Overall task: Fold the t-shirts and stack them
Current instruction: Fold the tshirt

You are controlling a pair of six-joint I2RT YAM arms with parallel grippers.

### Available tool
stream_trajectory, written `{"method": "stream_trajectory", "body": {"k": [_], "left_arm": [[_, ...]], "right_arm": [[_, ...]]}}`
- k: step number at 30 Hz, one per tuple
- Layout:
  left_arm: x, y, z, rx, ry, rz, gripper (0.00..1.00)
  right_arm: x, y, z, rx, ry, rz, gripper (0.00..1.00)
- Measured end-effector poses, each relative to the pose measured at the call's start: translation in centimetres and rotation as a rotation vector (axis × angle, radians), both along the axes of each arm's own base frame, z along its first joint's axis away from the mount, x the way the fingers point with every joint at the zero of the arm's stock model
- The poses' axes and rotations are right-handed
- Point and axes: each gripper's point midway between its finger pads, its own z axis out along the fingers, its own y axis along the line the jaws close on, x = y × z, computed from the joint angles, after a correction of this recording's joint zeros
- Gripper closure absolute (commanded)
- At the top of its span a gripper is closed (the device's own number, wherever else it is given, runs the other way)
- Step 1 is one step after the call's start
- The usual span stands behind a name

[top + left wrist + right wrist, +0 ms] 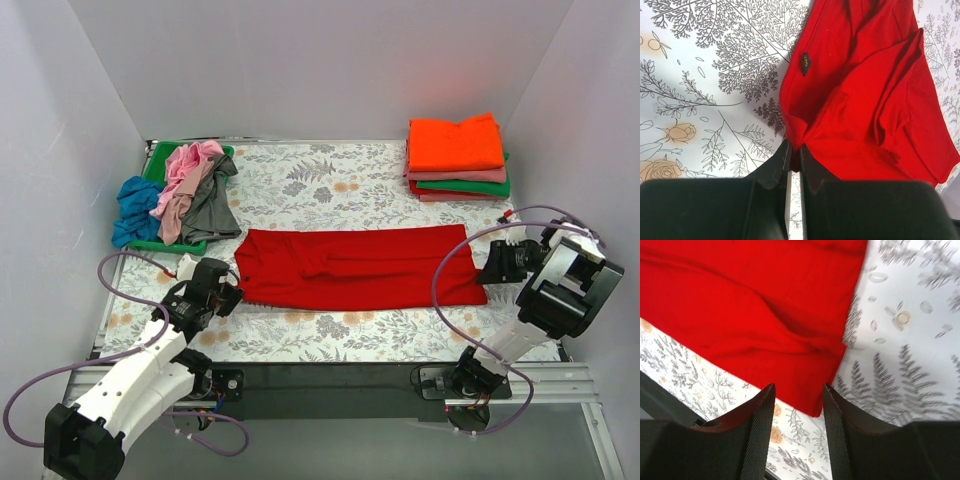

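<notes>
Status: roughly halfway, going by the layout
- Done: stack (457, 168) of folded shirts at the far right of the counter (330, 180), orange shirt (455, 143) on top, pink and green layers under it. Looks like four or five, exact count hard to tell
- In progress: red shirt (355, 268) lies flat mid-counter as a long strip running left to right, so the lengthwise fold looks done and the crosswise folds are not
- Left hand (795, 152): pinched tight on the near-left corner of the red shirt
- Right hand (799, 395): fingers part-way apart, straddling the near-right corner, not clamped on it as far as I can see
- Left to do: pile (190, 190) at the far left, half in the green tray (158, 160), all unfolded: pink shirt (185, 165), grey shirt (212, 205), blue shirt (135, 205), plus a beige-looking one
- Then the red one goes on the stack
</notes>
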Motion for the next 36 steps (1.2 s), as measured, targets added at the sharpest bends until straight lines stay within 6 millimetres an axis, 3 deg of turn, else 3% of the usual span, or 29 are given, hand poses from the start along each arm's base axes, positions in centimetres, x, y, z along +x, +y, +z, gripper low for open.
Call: {"method": "stream_trajectory", "body": {"k": [5,10,16,22,30,36], "left_arm": [[0.1,0.0,0.1,0.005,-0.005,-0.011,1.00],[0.2,-0.1,0.2,0.001,-0.011,-0.013,1.00],[0.1,-0.2,0.1,-0.002,-0.009,-0.016,1.00],[0.1,-0.2,0.1,-0.002,-0.009,-0.016,1.00],[0.1,-0.2,0.0,-0.001,-0.008,-0.015,1.00],[0.1,-0.2,0.1,-0.005,-0.010,-0.011,1.00]], "right_arm": [[2.5,0.6,0.0,-0.032,-0.011,0.045,0.57],[3.8,1.7,-0.3,-0.080,-0.002,0.080,0.60],[5.4,0.2,-0.4,-0.148,-0.010,0.063,0.69],[5.9,-0.3,-0.9,-0.159,-0.002,0.059,0.74],[6.2,0.2,-2.0,-0.145,0.022,0.063,0.90],[6.9,0.4,-2.9,-0.150,0.038,0.033,0.95]]}}
